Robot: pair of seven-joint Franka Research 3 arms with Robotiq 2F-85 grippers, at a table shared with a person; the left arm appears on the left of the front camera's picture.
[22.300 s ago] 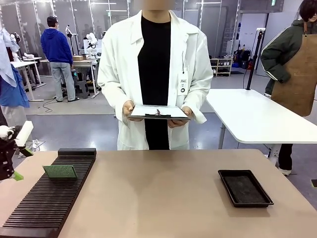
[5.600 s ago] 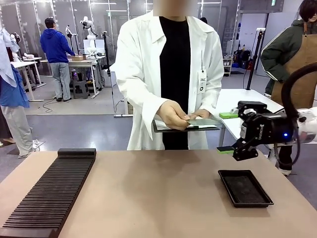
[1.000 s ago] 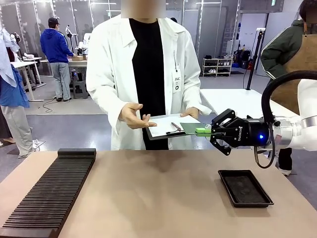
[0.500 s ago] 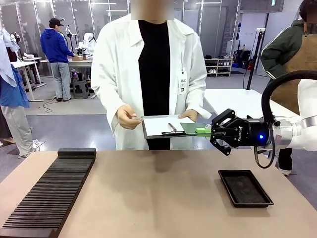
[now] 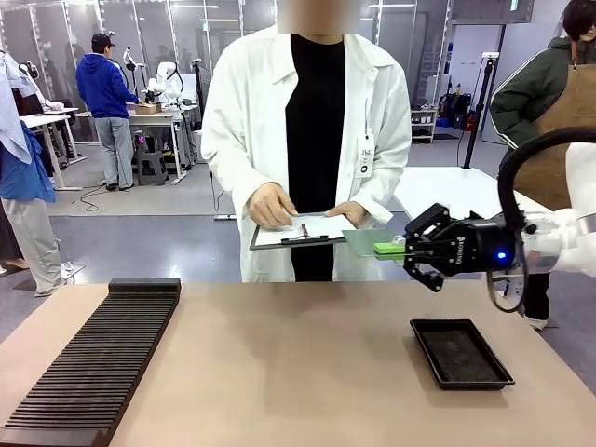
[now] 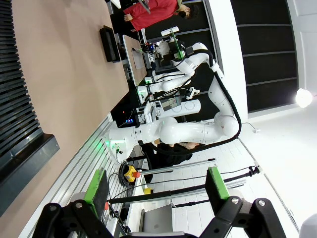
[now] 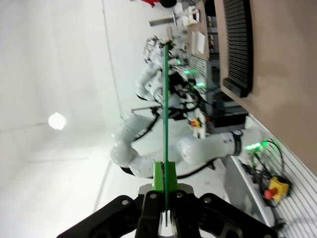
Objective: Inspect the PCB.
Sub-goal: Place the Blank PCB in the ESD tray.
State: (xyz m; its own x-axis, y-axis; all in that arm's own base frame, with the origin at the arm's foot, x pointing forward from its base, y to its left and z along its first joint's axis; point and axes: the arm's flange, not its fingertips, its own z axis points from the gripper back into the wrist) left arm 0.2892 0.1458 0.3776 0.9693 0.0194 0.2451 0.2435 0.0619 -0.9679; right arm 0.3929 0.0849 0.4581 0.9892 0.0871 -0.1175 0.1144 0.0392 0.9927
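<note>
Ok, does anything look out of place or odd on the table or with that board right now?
Nothing stands out. The right gripper holds the PCB flat and level above the table, near the person's clipboard. The black tray and the slotted rack lie square and undisturbed.

We see the table (image 5: 298, 363) bearing the slotted rack (image 5: 93, 358) at its left and the tray (image 5: 460, 352) at its right; behind it the person's clipboard (image 5: 296, 233), with the PCB (image 5: 366, 242) just right.
</note>
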